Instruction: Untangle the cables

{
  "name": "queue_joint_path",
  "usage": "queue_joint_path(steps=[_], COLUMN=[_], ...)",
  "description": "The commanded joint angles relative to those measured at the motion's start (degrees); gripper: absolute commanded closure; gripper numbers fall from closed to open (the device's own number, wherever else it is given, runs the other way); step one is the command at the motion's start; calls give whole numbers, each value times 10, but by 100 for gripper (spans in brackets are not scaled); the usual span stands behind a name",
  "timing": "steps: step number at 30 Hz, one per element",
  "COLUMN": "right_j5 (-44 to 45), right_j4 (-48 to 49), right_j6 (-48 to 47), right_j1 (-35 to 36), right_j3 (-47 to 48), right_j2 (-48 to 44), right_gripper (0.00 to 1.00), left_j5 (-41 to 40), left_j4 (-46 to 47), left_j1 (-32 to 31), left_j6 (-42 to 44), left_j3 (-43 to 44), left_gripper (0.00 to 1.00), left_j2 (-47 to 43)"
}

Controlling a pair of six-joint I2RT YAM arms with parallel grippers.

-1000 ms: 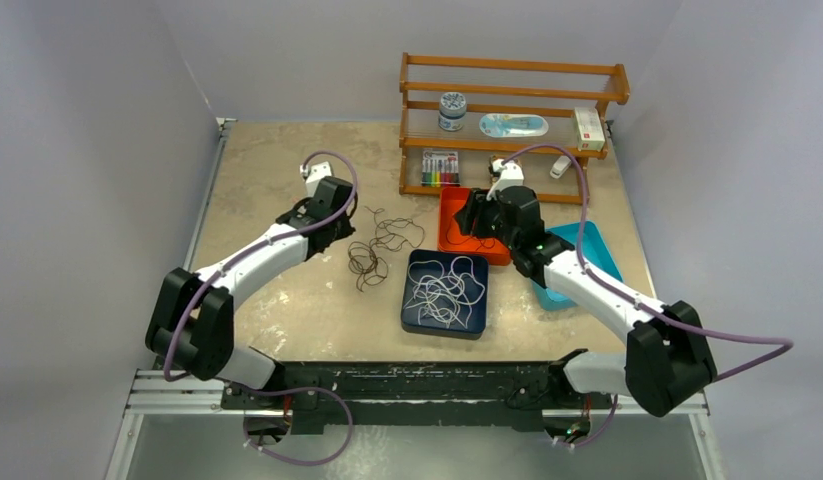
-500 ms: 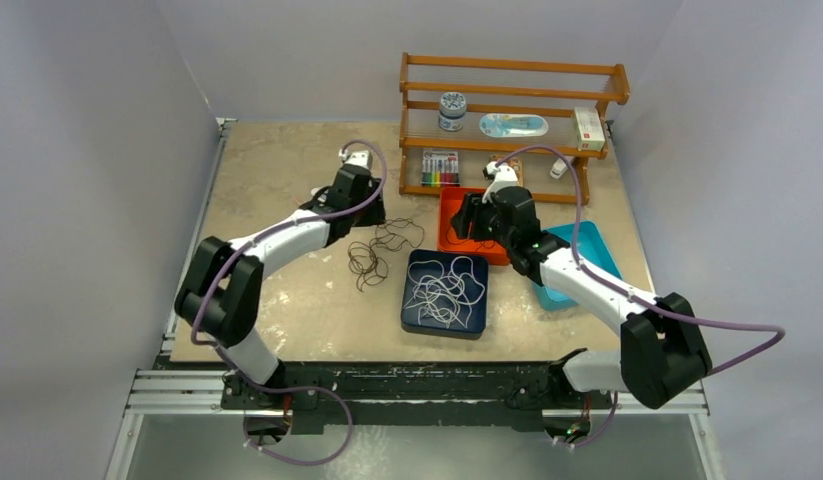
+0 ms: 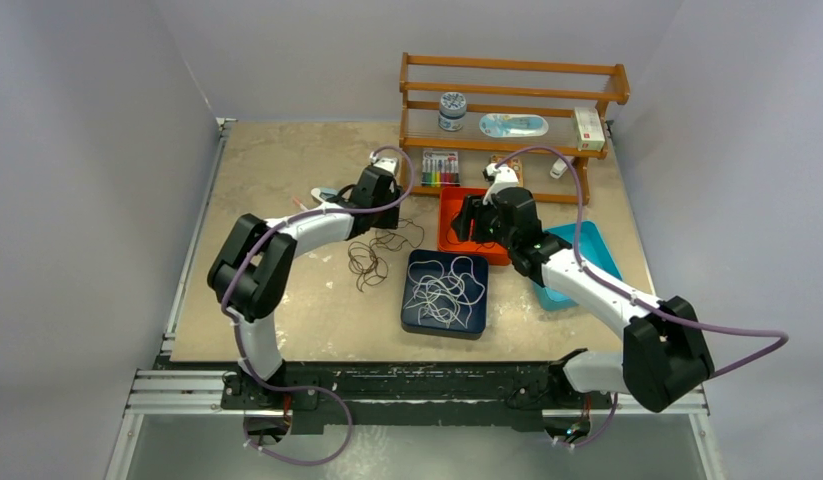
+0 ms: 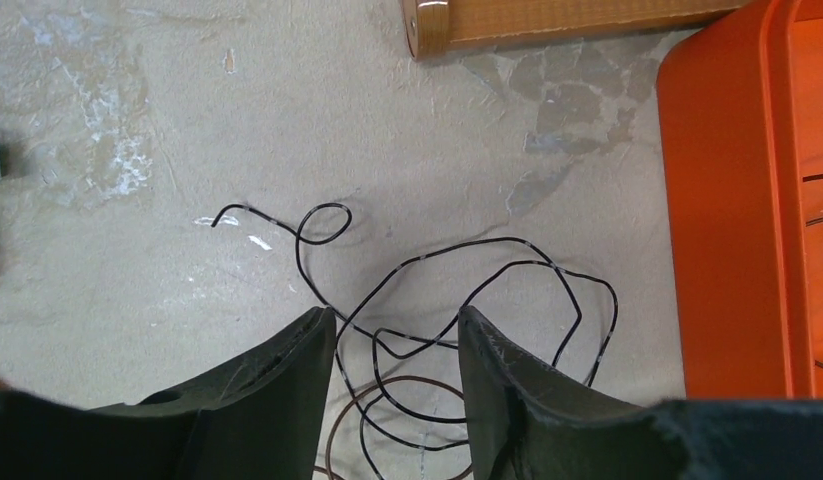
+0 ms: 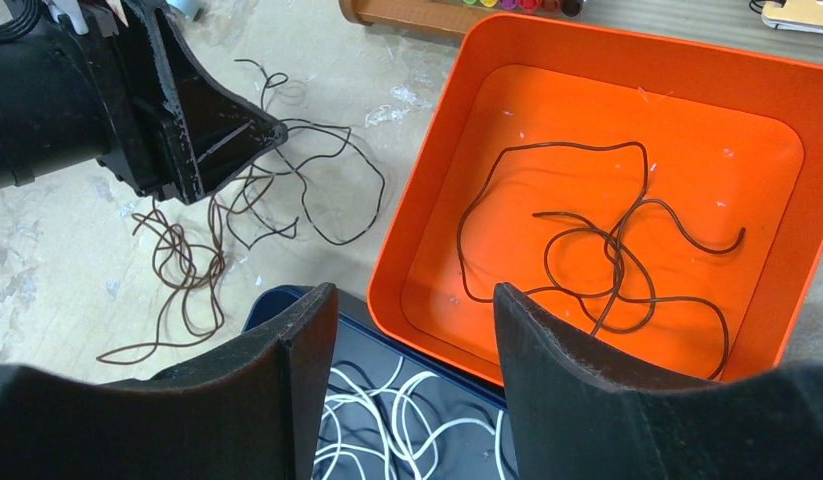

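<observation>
A tangle of thin black and brown cables lies on the table left of the trays. My left gripper hangs open just above its far end. In the left wrist view the black cable and a brown loop run between the open fingers, untouched. A white cable lies coiled in the dark blue tray. A dark brown cable lies in the orange tray. My right gripper is open and empty over the near edge of the orange tray.
A wooden shelf at the back holds a jar, markers and a white box. A teal tray sits right of the orange one. A small pale object lies left of my left gripper.
My left arm has swung right and farther back, from left of the tangle to above its far end near the shelf. The right arm has hardly moved.
</observation>
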Motion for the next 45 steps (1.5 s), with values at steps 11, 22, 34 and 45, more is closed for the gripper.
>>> queue_joint_path(steps=[11,22,34,45], right_j5=[5,-3,-26,-35], right_j4=[3,80,90,74], right_j6=[-8,-29,-32,-44], right_j1=[-1,-1,-1,-1], right_j3=[24,-3,-5,5], right_j2=[-19,-82,-74,-51], right_gripper=[38,36,30,29], left_j5=[-17,-43,51,67], left_j4=[15,-36,-115,-108], left_j1=[-1,-1,-1,-3], left_j6=[-2,9,41,65], left_j3=[26,52,75,27], left_gripper=[100,100,47,30], left_j2=[-6,-150,-121,-71])
